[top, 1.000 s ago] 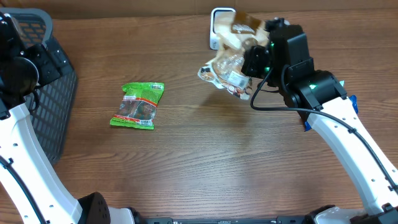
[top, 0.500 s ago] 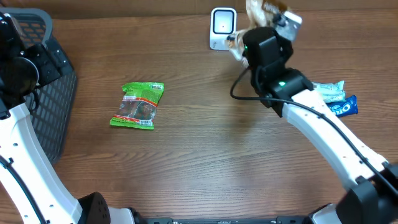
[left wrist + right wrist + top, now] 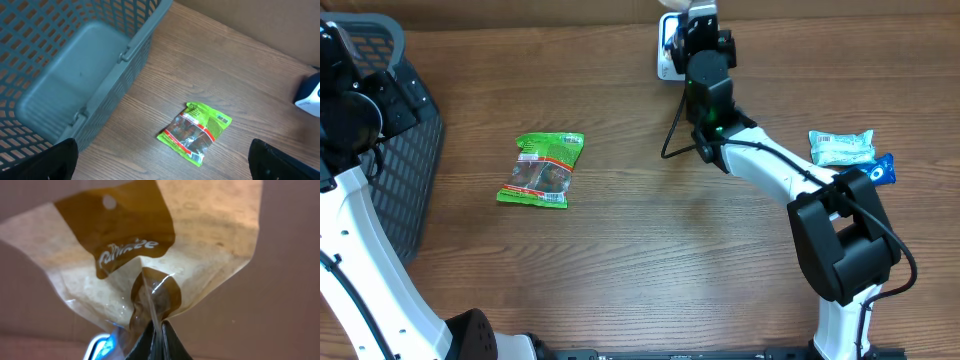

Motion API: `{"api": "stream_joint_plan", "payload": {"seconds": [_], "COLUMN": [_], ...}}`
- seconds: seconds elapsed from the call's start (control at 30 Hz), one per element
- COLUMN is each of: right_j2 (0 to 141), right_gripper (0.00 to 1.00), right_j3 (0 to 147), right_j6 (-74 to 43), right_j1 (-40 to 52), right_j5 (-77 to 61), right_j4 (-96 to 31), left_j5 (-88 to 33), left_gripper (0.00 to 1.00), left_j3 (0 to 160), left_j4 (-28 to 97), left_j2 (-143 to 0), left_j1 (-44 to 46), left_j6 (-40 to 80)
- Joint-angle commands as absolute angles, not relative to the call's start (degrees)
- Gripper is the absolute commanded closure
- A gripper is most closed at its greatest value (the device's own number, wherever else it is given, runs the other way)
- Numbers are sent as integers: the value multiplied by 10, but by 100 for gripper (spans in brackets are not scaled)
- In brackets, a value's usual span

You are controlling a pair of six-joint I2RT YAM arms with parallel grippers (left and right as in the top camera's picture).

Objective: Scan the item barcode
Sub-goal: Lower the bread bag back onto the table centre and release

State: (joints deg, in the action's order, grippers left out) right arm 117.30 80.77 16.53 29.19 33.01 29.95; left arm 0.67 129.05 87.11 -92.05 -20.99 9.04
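Two arms were on my screens. At far left the basket (image 3: 380, 120) stood by the idle left gripper (image 3: 162, 165), its fingers spread wide over nothing. A green packet (image 3: 542, 168) lay flat on the table, well apart from everything else.

At the top centre, the right gripper (image 3: 157, 342) was pressed tight on a bunched fold of the tan bag (image 3: 165, 245), holding it up just beside the white scanner (image 3: 667, 45). I could not see any barcode in the wrist view.

I judged the step called for turning the wrist slowly until the printed code faced the scanner window, keeping that panel flat, not creased, near the window, then pausing.

At far right lay a pale packet (image 3: 840, 148) and a blue packet (image 3: 878, 172).
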Motion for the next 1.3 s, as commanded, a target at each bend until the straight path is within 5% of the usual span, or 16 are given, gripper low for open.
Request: {"api": "stream_joint_plan", "payload": {"seconds": [0.0, 0.17, 0.5, 0.63, 0.67, 0.7, 0.77, 1.0, 1.13, 1.27], "right_j2": [1165, 1163, 1163, 1163, 1163, 1163, 1163, 1092, 1007, 997], "right_gripper": [96, 96, 96, 68, 46, 39, 0, 0, 0, 13], "right_j3": [814, 814, 814, 814, 814, 814, 814, 858, 861, 852], "right_j6": [278, 356, 292, 204, 195, 194, 184, -2, -151, -272], "right_j1": [362, 435, 534, 589, 603, 610, 624, 543, 412, 248], "right_j5": [345, 455, 653, 572, 523, 500, 475, 374, 78, -203], "right_j4": [191, 28, -214, -286, -309, -319, -329, -354, -412, -516], "left_j5": [4, 4, 4, 4, 4, 4, 4, 4, 4, 4], "left_gripper": [0, 0, 0, 0, 0, 0, 0, 0, 0, 0], "left_j3": [1298, 1298, 1298, 1298, 1298, 1298, 1298, 1298, 1298, 1298], "left_j4": [870, 870, 870, 870, 870, 870, 870, 870, 870, 870], "left_j2": [-922, -922, -922, -922, -922, -922, -922, -922, -922, -922], "left_j1": [-210, -210, -210, -210, -210, -210, -210, -210, -210, -210], "left_j6": [92, 92, 92, 92, 92, 92, 92, 92, 92, 92]}}
